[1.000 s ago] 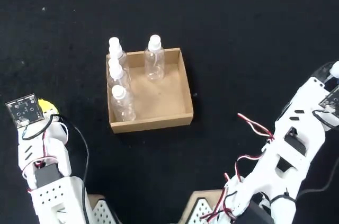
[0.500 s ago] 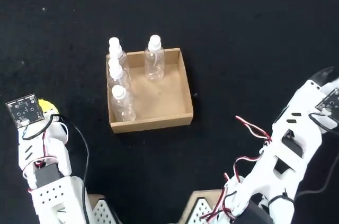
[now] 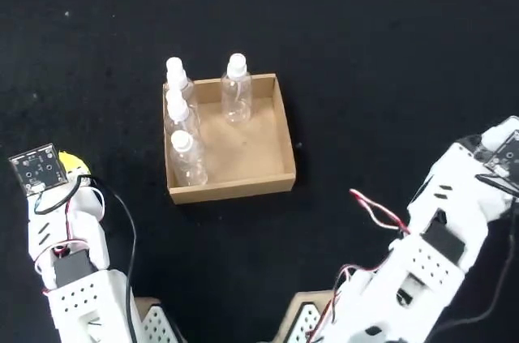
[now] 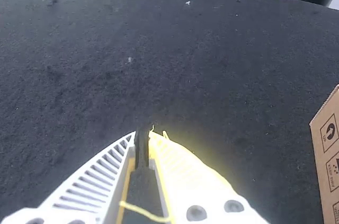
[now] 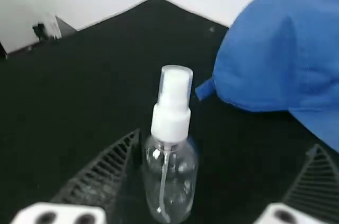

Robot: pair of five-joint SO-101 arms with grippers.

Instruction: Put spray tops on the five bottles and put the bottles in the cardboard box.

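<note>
With four capped bottles (image 3: pixel 189 156) standing in the cardboard box (image 3: pixel 285 128), the right arm (image 3: pixel 442 229) has swung lower at the bench (image 3: pixel 389 59) edge, the right gripper (image 5: pixel 225 142) spread wide around the upright, topped fifth bottle (image 5: pixel 170 152), the left gripper (image 4: pixel 144 139) pinched together.

Matt black cloth table (image 3: pixel 389 59), plain brown cardboard box (image 3: pixel 231 189), clear glossy plastic bottle (image 5: pixel 170 168)

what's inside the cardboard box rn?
Four spray-topped bottles stand in the cardboard box: three in a row along one side wall, one at the far wall. Rest of floor bare. The row's bases are partly covered.
</note>
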